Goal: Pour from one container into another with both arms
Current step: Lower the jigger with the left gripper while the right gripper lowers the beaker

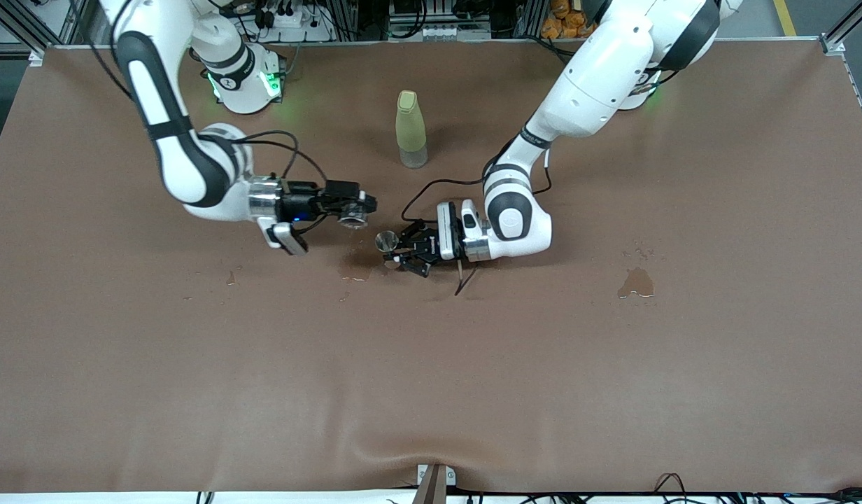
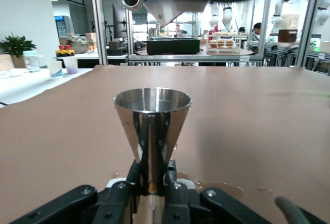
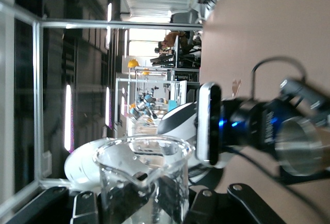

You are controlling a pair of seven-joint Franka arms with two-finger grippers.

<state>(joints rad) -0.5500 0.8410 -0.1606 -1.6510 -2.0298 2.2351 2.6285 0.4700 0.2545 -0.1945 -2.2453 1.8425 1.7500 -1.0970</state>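
Front view: the shiny grey metal hourglass jigger (image 1: 385, 242) is gripped upright at its waist by the left claw (image 1: 397, 253), so it can be filled. At its ten o'clock, the tiny clear glass cup (image 1: 352, 220) is held tipped sideways by the right claw (image 1: 357, 206), ready for pouring over the brown tabletop (image 1: 431, 364).

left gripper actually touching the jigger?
Touching. Left wrist view: left gripper fingers clamp the jigger at its narrow waist.

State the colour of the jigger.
Shiny silver-grey metal jigger, clearest in the left wrist view.
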